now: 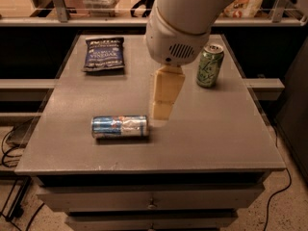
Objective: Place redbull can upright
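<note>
Currently, the redbull can (120, 126) lies on its side on the grey table (221, 134), near-left of centre, long axis running left-right. The gripper (160, 110) hangs under the white arm housing (178, 30), pointing down, just right of the can's right end and a bit farther back, apparently clear of it. Spread or pressed together: cannot tell. A green can (210, 65) stands upright at far right. A dark blue snack bag (103, 53) lies flat at far left.

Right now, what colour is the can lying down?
The slim metal can is blue and silver, camera view; the hand hovers near one end.
</note>
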